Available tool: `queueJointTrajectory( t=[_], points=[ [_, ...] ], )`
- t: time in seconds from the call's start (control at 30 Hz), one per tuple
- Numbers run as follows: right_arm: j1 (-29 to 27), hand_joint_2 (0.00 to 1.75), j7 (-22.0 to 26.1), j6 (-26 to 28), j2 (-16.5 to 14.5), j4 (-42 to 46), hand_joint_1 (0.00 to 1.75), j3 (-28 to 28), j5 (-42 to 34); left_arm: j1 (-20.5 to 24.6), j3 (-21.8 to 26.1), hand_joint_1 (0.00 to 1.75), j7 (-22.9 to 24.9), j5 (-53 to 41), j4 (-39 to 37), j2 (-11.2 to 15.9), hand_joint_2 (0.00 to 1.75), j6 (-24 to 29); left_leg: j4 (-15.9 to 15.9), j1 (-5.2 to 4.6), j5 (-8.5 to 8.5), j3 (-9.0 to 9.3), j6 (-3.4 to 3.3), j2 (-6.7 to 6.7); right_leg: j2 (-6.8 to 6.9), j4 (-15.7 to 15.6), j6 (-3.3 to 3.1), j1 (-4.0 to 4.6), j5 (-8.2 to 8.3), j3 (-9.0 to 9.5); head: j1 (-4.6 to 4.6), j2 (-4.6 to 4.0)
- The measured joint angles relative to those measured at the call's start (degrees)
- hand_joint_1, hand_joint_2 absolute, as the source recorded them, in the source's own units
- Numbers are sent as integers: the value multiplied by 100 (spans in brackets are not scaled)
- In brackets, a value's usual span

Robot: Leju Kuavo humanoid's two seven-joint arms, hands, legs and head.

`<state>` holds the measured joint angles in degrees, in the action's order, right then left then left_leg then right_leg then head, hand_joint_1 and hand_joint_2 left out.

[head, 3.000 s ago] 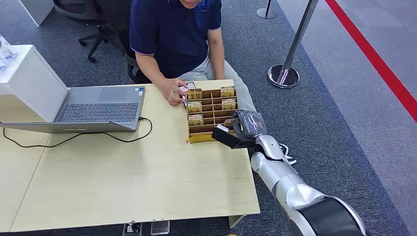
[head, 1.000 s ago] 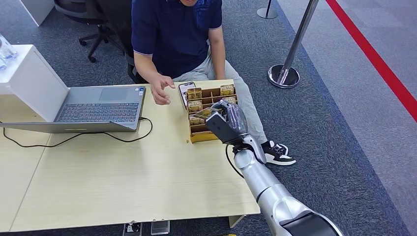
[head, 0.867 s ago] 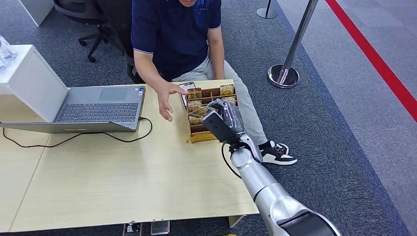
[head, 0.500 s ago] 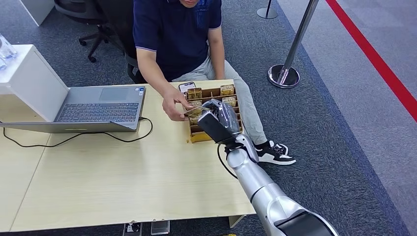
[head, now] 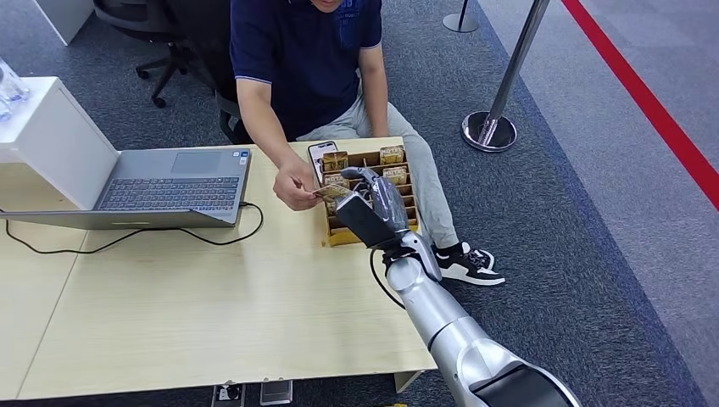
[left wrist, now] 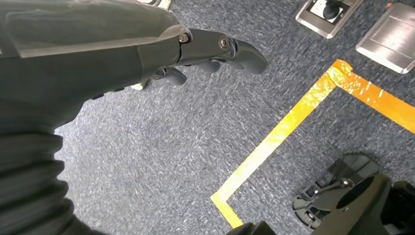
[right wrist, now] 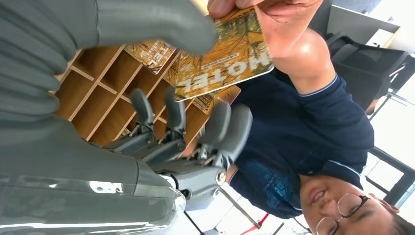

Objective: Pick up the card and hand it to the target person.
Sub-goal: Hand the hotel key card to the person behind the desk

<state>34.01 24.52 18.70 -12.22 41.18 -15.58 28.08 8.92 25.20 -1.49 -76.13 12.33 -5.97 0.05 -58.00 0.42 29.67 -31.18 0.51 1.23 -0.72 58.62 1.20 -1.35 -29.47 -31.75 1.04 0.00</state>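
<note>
Card [right wrist: 222,58]: lifted clear of the wooden organiser [head: 405,222], carried toward the person since a second earlier. Right hand [head: 373,203] had opened, fingers apart from the thumb; person's hand [head: 296,183] had arrived, gripping the card. Handover nearly complete. Left hand [left wrist: 147,54] hung empty, fingers loosely apart

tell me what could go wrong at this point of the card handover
1. The person's hand already pinches the hotel card while the right hand has its thumb on it; if the thumb does not move clear in time, the card may bend or get tugged.
2. The handover happens just above the wooden card rack; a loose grip by the person could drop the card into it, and the arm pulling back could knock the rack or the phone beside it.
</note>
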Motion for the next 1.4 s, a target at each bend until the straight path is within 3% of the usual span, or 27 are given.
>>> queueJointTrajectory(
  t=[0.53,0.83,1.07,1.4],
  points=[
    [-11,0,13,115,30,25,0,5,-121,-9,7,0,13,66,-1,3,0,142,0,0,0,0,0,0,0,-1,0,0,0,-1,0,0],
    [-53,0,-162,472,237,74,0,140,-32,-55,42,0,103,111,-2,3,0,98,-1,0,0,0,0,0,0,-2,0,0,0,-2,-4,0],
    [-213,0,-175,658,521,161,0,477,-91,-62,61,0,62,110,-2,2,0,140,-2,0,0,0,0,1,1,-4,0,0,0,-2,-2,0],
    [-752,0,-228,850,922,471,0,1403,-240,-51,63,0,26,79,-2,-8,0,169,-2,0,1,-1,-1,2,1,-5,0,0,0,-3,-6,0]
  ],
)
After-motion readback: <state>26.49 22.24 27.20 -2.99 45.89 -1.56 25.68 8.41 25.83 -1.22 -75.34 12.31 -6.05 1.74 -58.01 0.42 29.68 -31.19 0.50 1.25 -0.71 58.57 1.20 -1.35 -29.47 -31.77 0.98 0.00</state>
